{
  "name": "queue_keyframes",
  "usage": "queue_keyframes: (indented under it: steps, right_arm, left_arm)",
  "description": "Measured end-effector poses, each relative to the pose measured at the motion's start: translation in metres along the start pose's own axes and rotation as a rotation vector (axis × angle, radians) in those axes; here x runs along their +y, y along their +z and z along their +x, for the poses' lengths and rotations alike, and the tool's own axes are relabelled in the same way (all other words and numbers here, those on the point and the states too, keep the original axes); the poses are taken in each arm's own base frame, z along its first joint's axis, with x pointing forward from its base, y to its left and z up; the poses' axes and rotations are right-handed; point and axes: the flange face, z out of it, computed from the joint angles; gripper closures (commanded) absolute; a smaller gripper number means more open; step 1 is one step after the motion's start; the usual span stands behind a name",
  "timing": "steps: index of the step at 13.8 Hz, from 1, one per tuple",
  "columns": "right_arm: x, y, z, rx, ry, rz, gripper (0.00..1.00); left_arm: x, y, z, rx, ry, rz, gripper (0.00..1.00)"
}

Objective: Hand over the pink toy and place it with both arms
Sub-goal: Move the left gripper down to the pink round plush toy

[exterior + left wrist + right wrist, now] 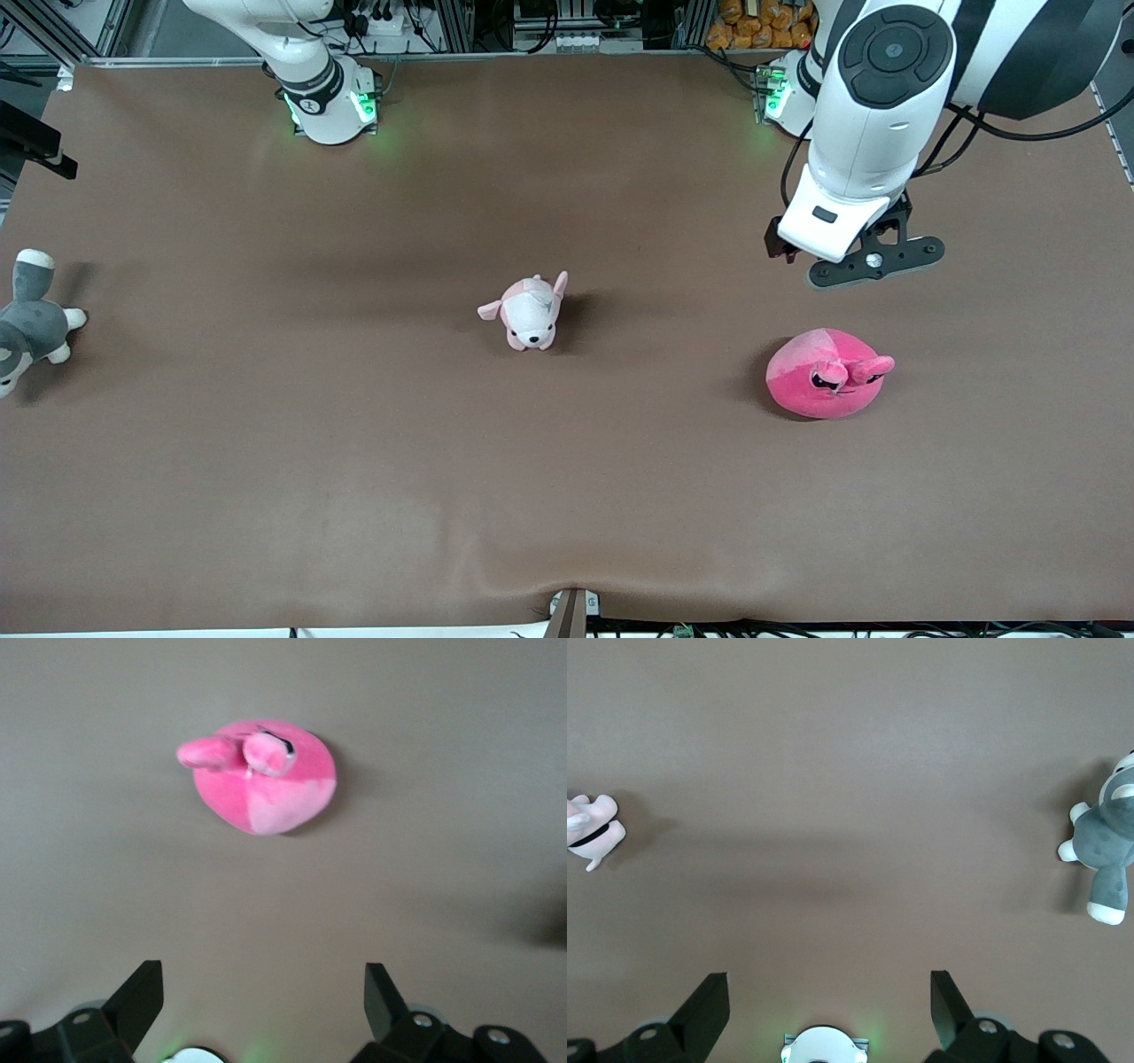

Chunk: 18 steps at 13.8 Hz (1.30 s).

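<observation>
The pink toy (828, 372) is a round hot-pink plush with a lighter patch. It lies on the brown table toward the left arm's end. In the left wrist view the pink toy (261, 775) lies well apart from the fingers. My left gripper (864, 259) hangs in the air over bare table, just short of the toy on the side of the arm's base. The left gripper (264, 979) is open with nothing between its fingers. My right gripper (829, 985) is also open and empty, high over bare table. In the front view the right arm's base (323, 97) shows.
A pale pink-and-white puppy plush (530, 312) sits mid-table. A grey-and-white plush (27, 323) lies at the table's edge toward the right arm's end. In the right wrist view the puppy (589, 831) and the grey plush (1107, 846) lie at the picture's two sides.
</observation>
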Motion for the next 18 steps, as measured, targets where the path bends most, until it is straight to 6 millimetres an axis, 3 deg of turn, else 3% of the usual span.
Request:
queue_keyframes:
  steps: [3,6,10,12,15,18]
  right_arm:
    - [-0.001,0.000,0.001,0.001,-0.002,0.000,0.00]
    - [0.000,0.005,0.006,-0.003,-0.001,0.000,0.00]
    - [0.000,0.007,0.008,-0.006,-0.004,-0.002,0.00]
    - [-0.001,0.008,0.009,-0.008,-0.004,-0.002,0.00]
    - [0.001,0.017,0.015,-0.026,-0.002,-0.003,0.00]
    - [0.004,0.024,0.022,-0.037,0.001,-0.002,0.00]
  left_arm:
    - [-0.026,0.004,0.016,-0.063,-0.070,-0.083,0.00]
    - [-0.065,0.024,0.058,-0.047,-0.185,-0.136,0.00]
    - [-0.099,0.086,0.123,-0.031,-0.454,-0.198,0.00]
    - [-0.112,0.123,0.146,-0.057,-0.591,-0.206,0.00]
    - [-0.133,0.182,0.167,-0.173,-0.819,-0.212,0.00]
    - [-0.167,0.229,0.176,-0.331,-1.003,-0.260,0.00]
